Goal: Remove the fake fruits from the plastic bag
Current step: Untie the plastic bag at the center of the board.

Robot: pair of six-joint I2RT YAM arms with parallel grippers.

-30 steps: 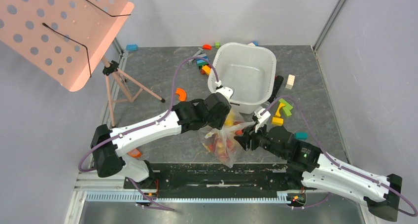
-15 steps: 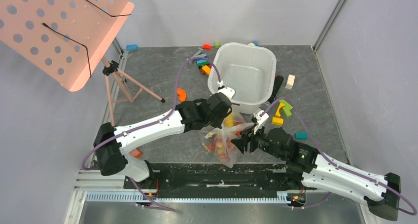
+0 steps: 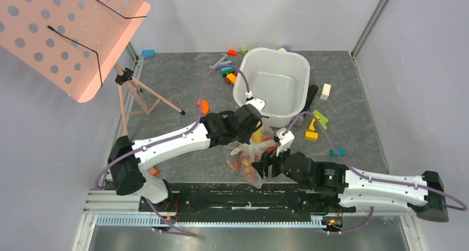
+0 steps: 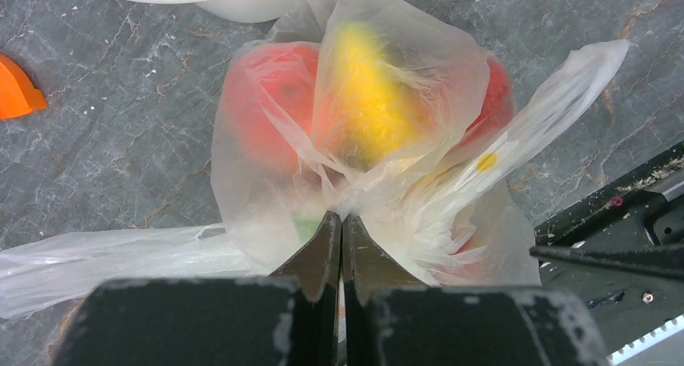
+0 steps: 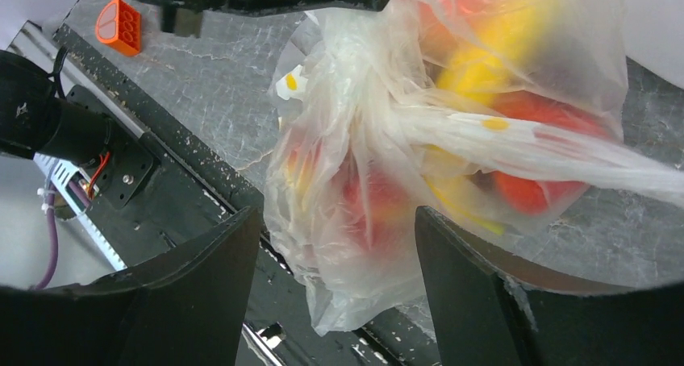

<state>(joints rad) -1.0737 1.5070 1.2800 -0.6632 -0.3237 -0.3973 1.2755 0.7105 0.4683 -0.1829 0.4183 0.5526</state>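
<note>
The left hand (image 4: 340,221) is pinched fully closed, its two dark fingers pressed flat together with a gathered fold of the plastic bag (image 4: 403,180) caught between the tips. In the top view this left hand (image 3: 254,134) sits at the 12 o'clock end of the plastic bag (image 3: 249,157), just at 6 o'clock of the white basin (image 3: 275,50).

The right hand (image 5: 335,249) stands wide. One finger is at 9 o'clock of the bag's lower bulge and the other at 3 o'clock, so the film hangs between them. Whether either finger touches the film cannot be told. Seen from above, this right hand (image 3: 264,163) is at 4 o'clock of the bag, close against it.

The bag lies on the grey desk (image 3: 177,79) near the front rail, between the two hands. All the fake fruits (image 4: 367,92) are inside it. The left wrist view shows a yellow piece at the centre, a red fruit (image 4: 266,100) at its 9 o'clock and another red one at its 3 o'clock. One loose handle trails towards 8 o'clock across the desk.

In the right wrist view, yellow and red fruits show through the crumpled film. A twisted strand of the bag (image 5: 524,144) runs off towards 3 o'clock.

An orange curved piece (image 3: 203,104) lies at 10 o'clock of the bag. Coloured toy blocks (image 3: 315,124) lie at 2 o'clock.
</note>
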